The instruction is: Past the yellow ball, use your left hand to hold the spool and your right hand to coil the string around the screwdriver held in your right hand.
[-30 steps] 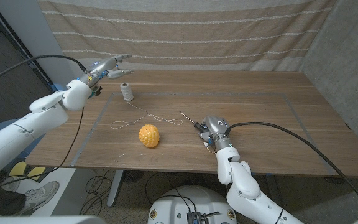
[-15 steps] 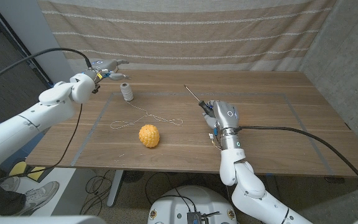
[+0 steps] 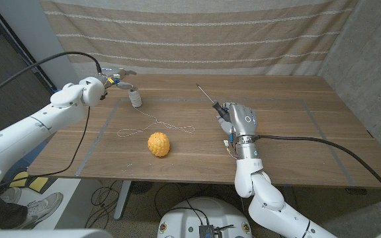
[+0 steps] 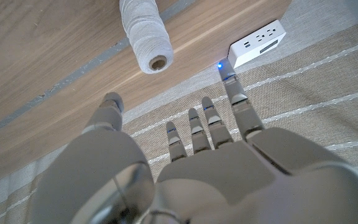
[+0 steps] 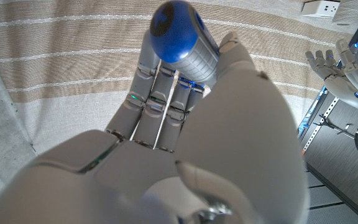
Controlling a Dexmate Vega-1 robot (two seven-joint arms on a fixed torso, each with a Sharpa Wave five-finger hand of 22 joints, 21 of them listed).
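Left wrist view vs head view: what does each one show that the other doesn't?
Left wrist view alone: a white power strip on the striped cloth, and the hole in the spool's end.
Head view alone: the yellow ball, the loose string trailing over the table, and the right hand gripping the screwdriver.
Both: the spool standing on the table, and the left hand near it, fingers spread, not holding it.
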